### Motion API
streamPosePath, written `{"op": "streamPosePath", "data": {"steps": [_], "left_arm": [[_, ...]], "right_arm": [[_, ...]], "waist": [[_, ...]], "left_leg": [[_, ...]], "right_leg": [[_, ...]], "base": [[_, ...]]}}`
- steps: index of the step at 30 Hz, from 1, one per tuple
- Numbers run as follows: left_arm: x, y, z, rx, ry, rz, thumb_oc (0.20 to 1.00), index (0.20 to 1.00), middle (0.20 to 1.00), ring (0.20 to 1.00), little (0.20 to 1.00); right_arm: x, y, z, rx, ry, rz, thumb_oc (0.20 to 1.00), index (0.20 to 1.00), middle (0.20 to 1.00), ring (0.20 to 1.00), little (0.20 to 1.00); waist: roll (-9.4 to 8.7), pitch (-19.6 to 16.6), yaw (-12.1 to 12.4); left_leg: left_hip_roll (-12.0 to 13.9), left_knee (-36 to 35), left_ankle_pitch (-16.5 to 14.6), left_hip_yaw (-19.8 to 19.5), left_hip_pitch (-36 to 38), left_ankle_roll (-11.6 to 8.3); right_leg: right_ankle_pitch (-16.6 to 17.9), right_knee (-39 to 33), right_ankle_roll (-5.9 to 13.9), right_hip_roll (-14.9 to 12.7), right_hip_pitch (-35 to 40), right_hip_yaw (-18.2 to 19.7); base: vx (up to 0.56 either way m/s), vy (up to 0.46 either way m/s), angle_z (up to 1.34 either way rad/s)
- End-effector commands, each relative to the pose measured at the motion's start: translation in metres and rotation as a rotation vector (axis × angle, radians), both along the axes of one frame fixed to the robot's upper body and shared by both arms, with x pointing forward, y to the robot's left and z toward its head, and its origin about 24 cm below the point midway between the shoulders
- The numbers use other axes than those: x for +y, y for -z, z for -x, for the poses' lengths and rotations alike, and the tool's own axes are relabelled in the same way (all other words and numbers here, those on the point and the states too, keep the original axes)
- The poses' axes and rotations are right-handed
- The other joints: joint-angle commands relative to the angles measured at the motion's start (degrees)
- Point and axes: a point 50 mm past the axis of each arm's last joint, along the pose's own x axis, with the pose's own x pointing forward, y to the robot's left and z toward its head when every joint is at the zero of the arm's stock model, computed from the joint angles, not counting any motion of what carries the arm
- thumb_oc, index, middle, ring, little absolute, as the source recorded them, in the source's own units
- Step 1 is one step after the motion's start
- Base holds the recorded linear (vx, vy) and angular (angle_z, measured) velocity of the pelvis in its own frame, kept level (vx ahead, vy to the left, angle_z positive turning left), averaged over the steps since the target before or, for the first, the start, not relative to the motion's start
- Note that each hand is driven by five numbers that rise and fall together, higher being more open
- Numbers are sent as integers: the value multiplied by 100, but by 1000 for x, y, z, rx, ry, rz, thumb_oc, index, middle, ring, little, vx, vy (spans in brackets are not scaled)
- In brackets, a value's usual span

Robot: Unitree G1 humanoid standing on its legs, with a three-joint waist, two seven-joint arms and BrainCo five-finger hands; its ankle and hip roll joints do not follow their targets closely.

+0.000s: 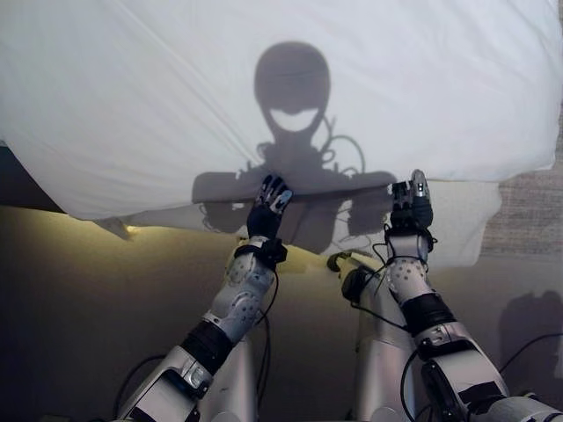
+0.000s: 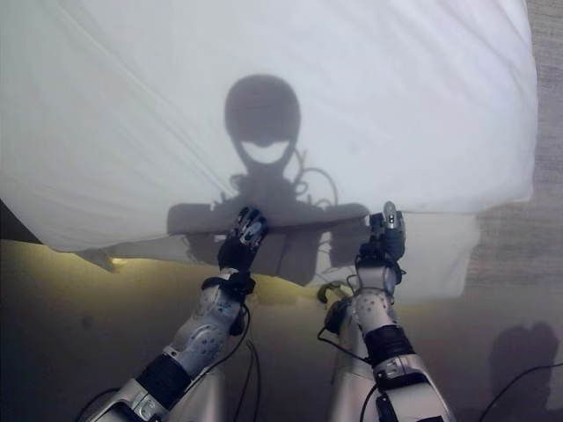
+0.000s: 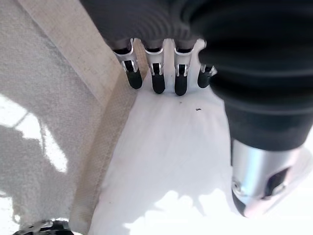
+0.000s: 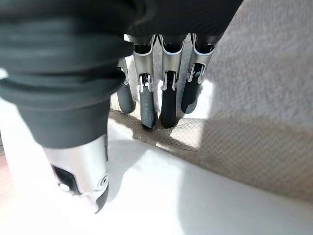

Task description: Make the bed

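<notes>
Bed [image 1: 457, 224]: white duvet [image 1: 176, 97] spread over it, its near edge overhanging the side, mattress showing below at right. Left robot hand [image 1: 267, 209] at the duvet's lower edge; wrist view shows fingers [image 3: 155, 81] straight, tips on the white fabric beside a beige woven hem [image 3: 105, 142], thumb apart, nothing clasped. Right robot hand [image 1: 411, 204] likewise at the edge, near the left one; fingers [image 4: 146, 105] extended, tips pressing on the woven hem beside white cloth, thumb free. Carpet [image 1: 528, 215] visible past the bed's right corner.
</notes>
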Motion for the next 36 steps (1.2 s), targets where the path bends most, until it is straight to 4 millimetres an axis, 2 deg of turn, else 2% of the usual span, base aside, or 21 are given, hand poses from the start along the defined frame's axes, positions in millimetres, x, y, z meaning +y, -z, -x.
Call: {"op": "streamPosePath", "data": {"steps": [1,3,6,11,15,16,17,18,19,20,21,22,23,26,31,36], "left_arm": [[-41,-20,15,-89,191,-1,1000,1000,1000,1000,1000],[-41,-20,15,-89,191,-1,1000,1000,1000,1000,1000],[-43,-22,13,-94,191,5,1000,1000,1000,1000,1000],[-41,-28,13,-126,191,1,1000,1000,1000,1000,1000],[-39,-26,13,-129,192,-8,1000,1000,1000,1000,1000],[-39,-26,13,-130,194,-9,1000,1000,1000,1000,1000],[-38,-28,13,-142,196,-15,1000,1000,1000,1000,1000],[-38,-28,13,-142,196,-15,1000,1000,1000,1000,1000],[-35,-27,13,-152,196,-32,1000,1000,1000,1000,1000],[-34,-27,13,-152,195,-32,1000,1000,1000,1000,1000],[-33,-28,13,-155,194,-34,1000,1000,1000,1000,1000],[-30,-28,13,-162,189,-40,1000,1000,1000,1000,1000],[-30,-27,13,-162,189,-40,1000,1000,1000,1000,1000],[-27,-26,16,-171,202,-52,1000,1000,1000,1000,1000],[-25,-28,18,-197,217,-66,1000,1000,1000,1000,1000],[-24,-30,18,-206,223,-72,1000,1000,1000,1000,1000]], "right_arm": [[-10,-36,-6,-154,16,22,1000,1000,1000,1000,1000],[-10,-36,-6,-154,16,22,1000,1000,1000,1000,1000],[-6,-17,-3,-126,-1,-38,1000,1000,1000,1000,1000],[-5,-12,1,-169,-17,-90,1000,1000,1000,1000,1000],[-2,-24,5,-283,-36,-131,1000,1000,1000,1000,1000],[0,-29,6,-311,-42,-134,1000,1000,1000,1000,1000],[5,-41,9,-391,-71,-130,1000,1000,1000,1000,1000],[5,-41,9,-391,-72,-130,1000,1000,1000,1000,1000],[9,-57,14,-496,-105,-112,1000,1000,1000,1000,1000],[9,-57,14,-497,-106,-112,1000,1000,1000,1000,1000],[11,-63,17,-535,-116,-108,1000,1000,1000,1000,1000],[16,-77,24,-622,-151,-86,1000,1000,1000,1000,1000],[17,-76,25,-622,-151,-86,1000,1000,1000,1000,1000],[25,-93,41,-759,-220,-45,1000,1000,1000,1000,1000],[26,-104,54,-845,-253,0,1000,1000,1000,1000,1000],[24,-105,55,-839,-247,17,1000,1000,1000,1000,1000]], "waist": [[199,-181,139],[199,-181,140],[191,-181,85],[213,-181,45],[218,-181,-12],[220,-181,-26],[210,-181,-50],[207,-181,-51],[204,-181,-81],[199,-181,-83],[193,-181,-92],[168,-181,-110],[166,-181,-112],[113,-181,-166],[65,-181,-220],[34,-181,-230]], "left_leg": [[262,575,-834,-226,-104,-404],[262,574,-833,-225,-107,-403],[262,567,-842,-206,-145,-388],[257,592,-850,-173,-203,-384],[284,612,-866,-91,-225,-381],[279,612,-868,-71,-228,-383],[271,603,-872,-43,-224,-380],[270,602,-872,-41,-222,-380],[274,603,-874,-2,-220,-380],[274,605,-874,2,-220,-380],[272,595,-867,17,-221,-383],[276,585,-855,38,-219,-379],[276,584,-853,40,-216,-379],[275,553,-837,59,-201,-391],[283,539,-827,52,-186,-414],[281,556,-843,55,-178,-412]], "right_leg": [[1180,-706,630,-378,9,-238],[1181,-706,630,-378,4,-236],[1194,-721,627,-357,-66,-219],[1189,-707,629,-363,-161,-192],[1211,-713,638,-374,-243,-154],[1216,-719,639,-368,-255,-139],[1240,-725,649,-373,-283,-119],[1240,-724,650,-374,-284,-116],[1258,-738,651,-372,-314,-96],[1260,-737,651,-372,-317,-91],[1268,-754,649,-377,-320,-87],[1281,-773,646,-370,-326,-86],[1282,-773,645,-369,-325,-84],[1297,-779,649,-375,-326,-97],[1314,-794,656,-386,-289,-122],[1323,-798,678,-385,-265,-134]], "base": [[0,0,0],[0,0,0],[0,0,0],[0,0,0],[6,10,-3],[-5,7,-7],[-4,7,-6],[-4,8,-6],[-1,7,-4],[-1,10,-5],[-9,8,-3],[-8,7,-3],[0,0,0],[0,0,0],[0,0,0],[0,0,0]]}}
